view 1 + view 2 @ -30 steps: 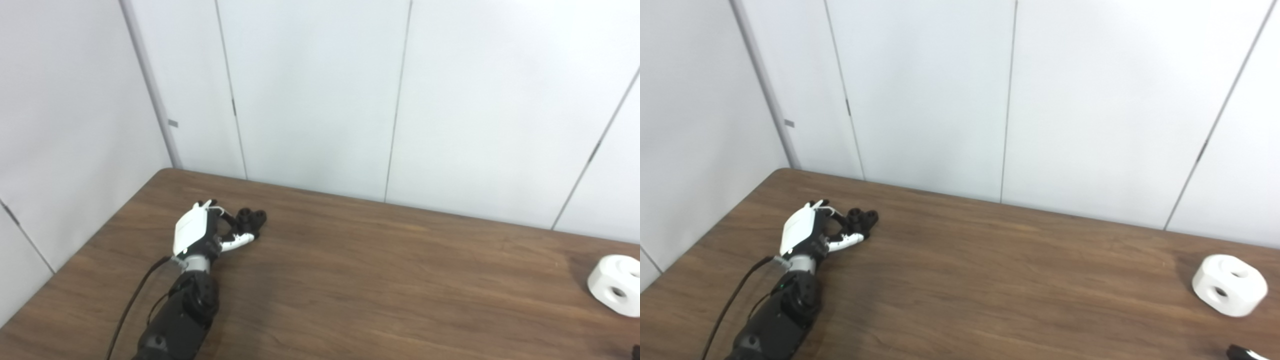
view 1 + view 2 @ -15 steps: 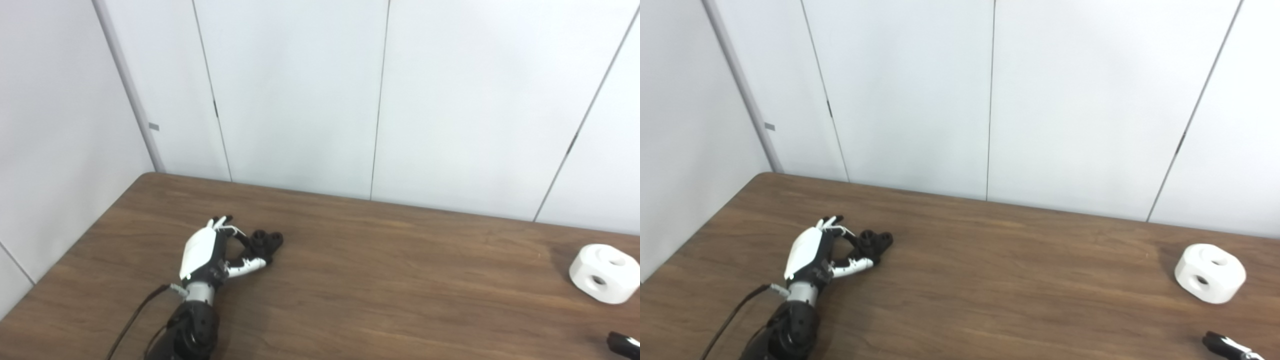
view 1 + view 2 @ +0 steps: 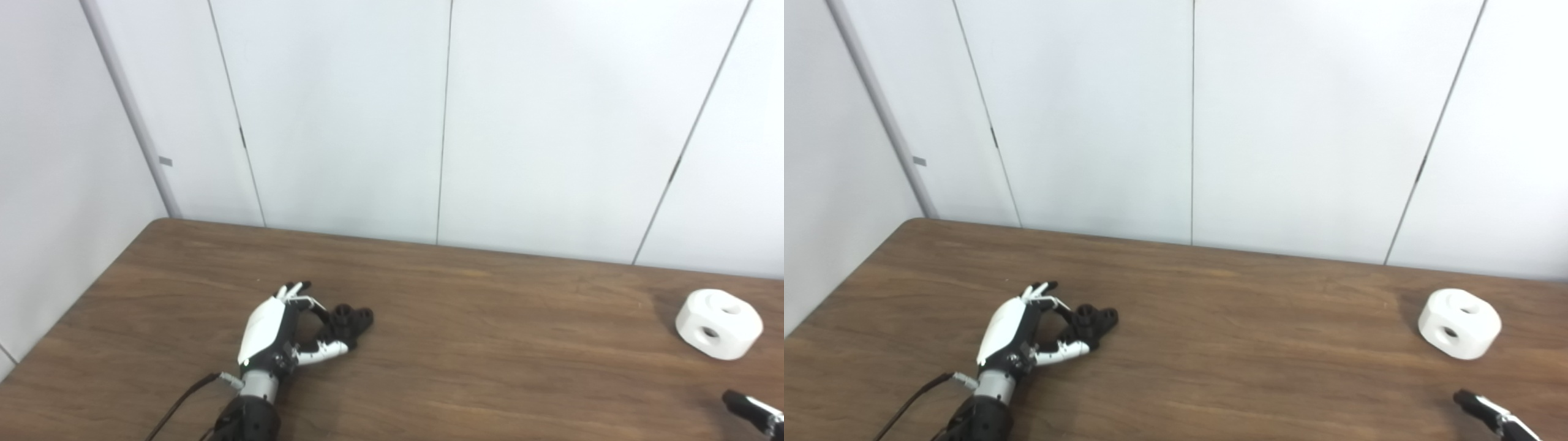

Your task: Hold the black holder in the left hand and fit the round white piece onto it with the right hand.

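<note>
- The opening step is judged to be in hand: the black holder (image 3: pixel 350 320) has been taken by the left hand (image 3: pixel 278 334), and nothing has been fitted yet.
- The holder is found at about 8 o'clock on the bench (image 3: pixel 490 343), in the left half, held in the left hand.
- The left hand is curled around the holder from the 9 o'clock side — fingers behind it, the thumb (image 3: pixel 324 352) in front and close beneath it. The holder is held and is being carried along with the hand.
- The round white piece (image 3: pixel 1459 332) is lying at about 3 o'clock on the bench, well apart from the holder, with its holes seen on the top and on the side.
- Of the right hand (image 3: pixel 1488 413) only a small tip is seen at the 5 o'clock corner, near the white piece but not touching it; whether it is spread or closed cannot be told.
- For the next move, keeping the grip on the holder and bringing it towards the white piece are called for — then the white piece must be reached by the right hand and its hole lined up with the holder.
</note>
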Robot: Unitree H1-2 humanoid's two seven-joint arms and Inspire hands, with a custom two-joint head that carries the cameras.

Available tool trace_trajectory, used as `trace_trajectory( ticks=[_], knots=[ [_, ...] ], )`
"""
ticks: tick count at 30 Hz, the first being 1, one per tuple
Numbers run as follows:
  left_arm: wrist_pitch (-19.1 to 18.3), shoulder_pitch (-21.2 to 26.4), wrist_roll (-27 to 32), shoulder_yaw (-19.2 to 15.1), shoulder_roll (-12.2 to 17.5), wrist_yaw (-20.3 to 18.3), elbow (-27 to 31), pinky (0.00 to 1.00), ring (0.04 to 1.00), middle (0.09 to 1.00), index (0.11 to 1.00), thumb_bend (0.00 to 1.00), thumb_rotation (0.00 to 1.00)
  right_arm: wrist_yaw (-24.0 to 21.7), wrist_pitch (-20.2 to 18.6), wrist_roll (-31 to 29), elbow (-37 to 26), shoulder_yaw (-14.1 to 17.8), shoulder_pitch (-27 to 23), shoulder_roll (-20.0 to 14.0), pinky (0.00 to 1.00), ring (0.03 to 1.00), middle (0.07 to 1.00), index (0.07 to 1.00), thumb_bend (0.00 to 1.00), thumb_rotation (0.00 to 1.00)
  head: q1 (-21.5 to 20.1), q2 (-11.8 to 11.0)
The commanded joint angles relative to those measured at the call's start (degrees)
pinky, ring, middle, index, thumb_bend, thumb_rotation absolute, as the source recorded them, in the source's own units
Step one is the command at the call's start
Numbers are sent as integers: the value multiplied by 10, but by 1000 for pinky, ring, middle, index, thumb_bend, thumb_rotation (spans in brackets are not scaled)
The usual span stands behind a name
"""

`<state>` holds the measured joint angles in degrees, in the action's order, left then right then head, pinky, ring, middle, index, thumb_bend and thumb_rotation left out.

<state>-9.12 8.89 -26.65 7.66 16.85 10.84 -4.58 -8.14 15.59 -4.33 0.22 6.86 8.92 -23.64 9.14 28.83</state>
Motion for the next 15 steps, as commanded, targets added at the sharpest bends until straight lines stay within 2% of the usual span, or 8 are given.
trace_trajectory(
  ticks=[1,10,15],
  knots=[
    [8,-6,12,6,-6,-25,25,1000,1000,953,482,519,40,-9,-27,14,0,-24,17,22,991,991,957,861,937,607,-7,5],
    [24,-53,1,25,-26,-55,82,1000,1000,936,481,519,41,5,-62,33,-60,-33,28,37,1000,998,956,846,874,569,-39,17],
    [39,-78,-19,48,-33,-64,115,1000,1000,935,481,519,42,11,-109,10,-100,-28,32,54,1000,1000,971,862,827,512,-53,22]
  ],
)
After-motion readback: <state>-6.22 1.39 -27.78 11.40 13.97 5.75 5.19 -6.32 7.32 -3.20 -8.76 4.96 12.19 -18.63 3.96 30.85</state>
